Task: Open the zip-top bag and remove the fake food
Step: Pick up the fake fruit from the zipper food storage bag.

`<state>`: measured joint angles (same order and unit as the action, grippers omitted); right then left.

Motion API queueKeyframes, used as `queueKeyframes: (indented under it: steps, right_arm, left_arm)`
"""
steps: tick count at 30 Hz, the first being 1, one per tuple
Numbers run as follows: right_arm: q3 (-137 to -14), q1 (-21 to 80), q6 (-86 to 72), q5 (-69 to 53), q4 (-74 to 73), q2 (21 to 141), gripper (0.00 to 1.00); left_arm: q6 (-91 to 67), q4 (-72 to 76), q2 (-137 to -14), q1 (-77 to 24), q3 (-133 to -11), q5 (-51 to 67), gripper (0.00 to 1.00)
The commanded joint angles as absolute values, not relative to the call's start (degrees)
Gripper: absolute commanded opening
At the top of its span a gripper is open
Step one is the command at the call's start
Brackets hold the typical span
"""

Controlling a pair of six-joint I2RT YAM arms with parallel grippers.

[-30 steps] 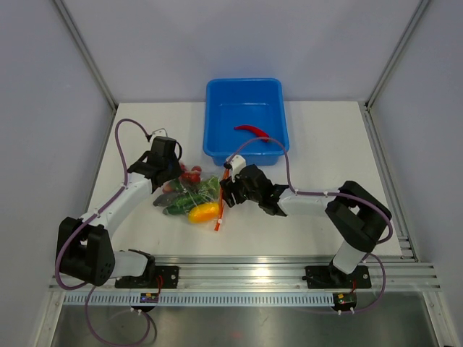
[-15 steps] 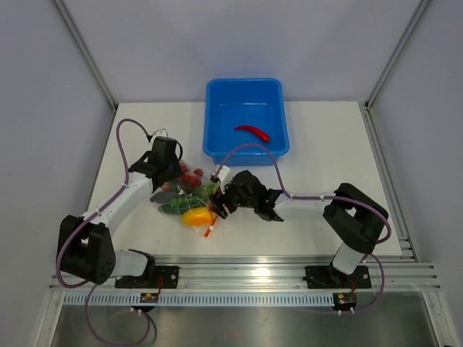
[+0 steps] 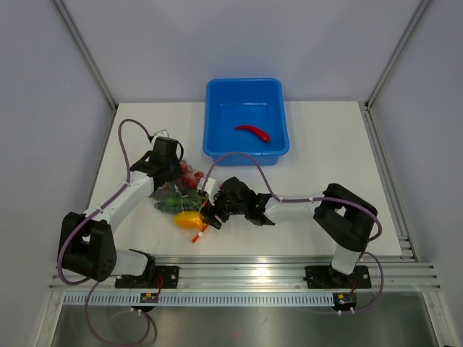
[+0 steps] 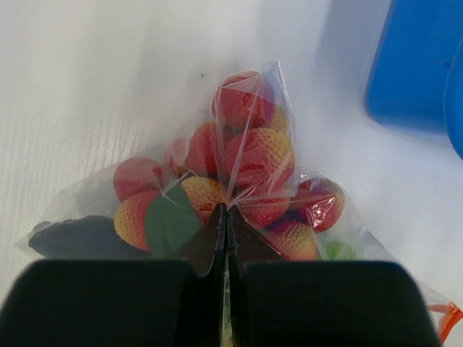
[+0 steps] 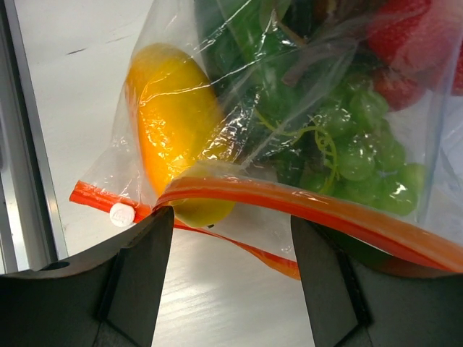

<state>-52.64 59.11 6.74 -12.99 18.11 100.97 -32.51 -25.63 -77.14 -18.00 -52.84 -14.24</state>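
We see one red chili [image 3: 252, 132] in the blue tub [image 3: 211, 123] at upper centre, the other fake food [image 5: 170, 137] inside the zip-top bag [image 3: 184, 206] at left centre, our left tool [image 4: 227, 217] pinching its plastic, our right tool [image 5: 231, 238] wide at the zip strip [image 5: 289, 199].

Nothing readable is showing in any view: the zip-top bag [image 5: 246, 130] and the blue tub [image 3: 244, 82] are carrying no legible print, and the small tags [image 3: 150, 297] on the rail [image 3: 246, 298] are appearing too small to read.
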Motion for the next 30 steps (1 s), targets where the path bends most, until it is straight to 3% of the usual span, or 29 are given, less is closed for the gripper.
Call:
queueKeyframes:
  steps: [1, 3, 5, 9, 12, 23, 30]
  right_arm:
    - [-55.90, 60.64, 9.58, -12.13, 17.23, 102.21, 0.73]
    - [-55.90, 60.82, 9.67, -11.60, 17.31, 102.39, 0.74]
    - [-55.90, 60.82, 9.76, -11.08, 17.31, 102.22, 0.74]
    - [-55.72, 60.82, 9.67, -10.72, 17.49, 102.22, 0.74]
    - [-55.99, 60.82, 9.58, -10.55, 17.32, 102.31, 0.75]
    - [-54.94, 60.91, 9.67, -9.49, 18.46, 101.60, 0.75]
    - [-51.06, 60.91, 9.84, -8.70, 23.03, 98.27, 0.76]
  left_arm:
    - [-31.90, -24.34, -77.52, -17.84, -53.79, -13.80, 0.00]
    - [-31.99, -24.70, -77.35, -17.84, -53.88, -13.19, 0.00]
    - [-32.43, -25.57, -76.39, -17.84, -53.79, -13.01, 0.06]
    - [-33.13, -25.84, -72.52, -17.84, -52.03, -14.23, 0.37]
    - [-33.75, -27.33, -69.79, -17.84, -51.42, -15.38, 0.55]
    - [-39.02, -29.45, -57.40, -17.84, -45.01, -12.22, 0.74]
    - [-44.82, -24.27, -49.93, -17.84, -34.55, -0.37, 0.72]
